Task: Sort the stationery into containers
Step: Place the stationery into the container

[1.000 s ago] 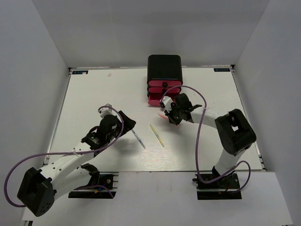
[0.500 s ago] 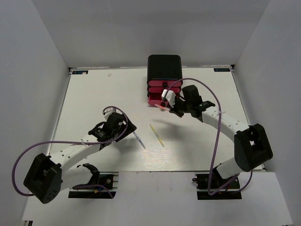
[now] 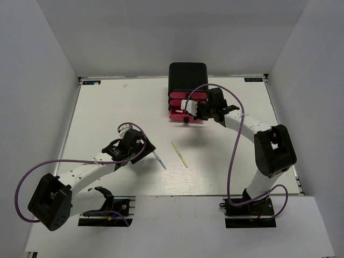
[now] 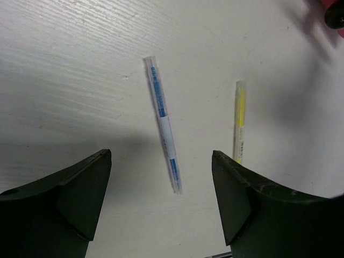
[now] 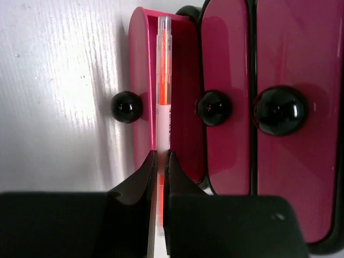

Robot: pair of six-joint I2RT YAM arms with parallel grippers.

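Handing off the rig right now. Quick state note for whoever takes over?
Right gripper: shut on the orange pen, which points into the pulled-out bottom drawer of the black cabinet; not released.
Left gripper: open, above the blue pen lying on the table; the yellow pen lies beside it, apart.
Done: bottom drawer open, orange pen lined up. Upper two drawers look shut, contents hidden.
Left: drop the orange pen, then sort the blue and yellow pens.
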